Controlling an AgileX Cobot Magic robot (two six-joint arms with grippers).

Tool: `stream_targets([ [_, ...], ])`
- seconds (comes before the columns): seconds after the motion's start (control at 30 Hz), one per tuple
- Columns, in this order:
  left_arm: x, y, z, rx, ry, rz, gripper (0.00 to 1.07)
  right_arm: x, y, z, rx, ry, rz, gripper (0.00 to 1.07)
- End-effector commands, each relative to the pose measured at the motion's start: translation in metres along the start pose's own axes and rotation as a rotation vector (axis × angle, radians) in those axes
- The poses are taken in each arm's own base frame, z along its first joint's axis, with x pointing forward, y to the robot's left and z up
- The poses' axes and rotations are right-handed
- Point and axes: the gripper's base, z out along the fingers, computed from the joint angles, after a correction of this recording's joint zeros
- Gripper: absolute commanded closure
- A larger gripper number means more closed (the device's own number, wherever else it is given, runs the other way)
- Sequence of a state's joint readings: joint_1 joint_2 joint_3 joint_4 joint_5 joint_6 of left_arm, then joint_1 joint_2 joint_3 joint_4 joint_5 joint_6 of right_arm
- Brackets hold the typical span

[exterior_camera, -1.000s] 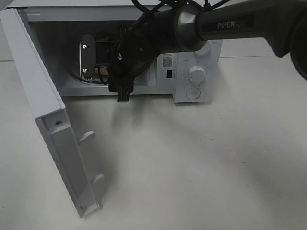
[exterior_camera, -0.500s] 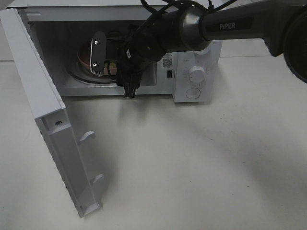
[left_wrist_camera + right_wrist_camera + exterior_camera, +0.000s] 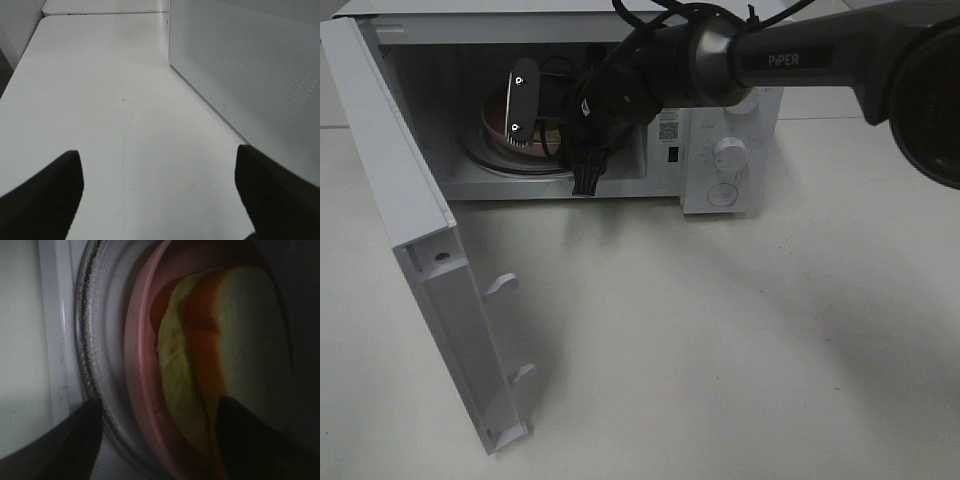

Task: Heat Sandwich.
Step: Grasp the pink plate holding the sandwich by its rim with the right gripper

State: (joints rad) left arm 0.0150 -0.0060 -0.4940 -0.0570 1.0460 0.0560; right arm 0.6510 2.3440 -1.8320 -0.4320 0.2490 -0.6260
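White tabletop (image 3: 720, 330), microwave (image 3: 730, 150) at its far edge, door (image 3: 410, 230) swung open. I see the sandwich (image 3: 240, 340) on the pink plate (image 3: 137, 365) on the turntable (image 3: 95, 340) inside. Right pincer (image 3: 157, 402) in the cavity, released, gripping nothing. Left pincer (image 3: 156, 152) released over bare tabletop.

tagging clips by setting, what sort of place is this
Likely a robot test bench staged as a kitchen: an open microwave on a white table, a sandwich on a pink plate inside, a robot arm reaching in.
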Motion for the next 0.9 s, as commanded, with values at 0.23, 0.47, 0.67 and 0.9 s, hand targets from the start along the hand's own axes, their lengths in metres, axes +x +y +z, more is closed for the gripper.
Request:
stream_targets([
  [0.23, 0.001, -0.001, -0.002, 0.010, -0.021, -0.001, 0.30, 0.010, -0.001, 0.011, 0.009, 0.001, 0.021, 0.44],
  [0.47, 0.001, -0.001, -0.002, 0.010, -0.021, -0.001, 0.30, 0.014, 0.009, 0.022, -0.010, 0.006, 0.024, 0.44],
  [0.67, 0.001, -0.001, -0.002, 0.010, -0.021, -0.001, 0.30, 0.016, 0.018, 0.032, -0.022, 0.003, 0.022, 0.44],
  [0.9, 0.001, -0.001, -0.002, 0.010, -0.021, -0.001, 0.30, 0.017, 0.019, 0.033, -0.022, 0.002, 0.037, 0.68],
])
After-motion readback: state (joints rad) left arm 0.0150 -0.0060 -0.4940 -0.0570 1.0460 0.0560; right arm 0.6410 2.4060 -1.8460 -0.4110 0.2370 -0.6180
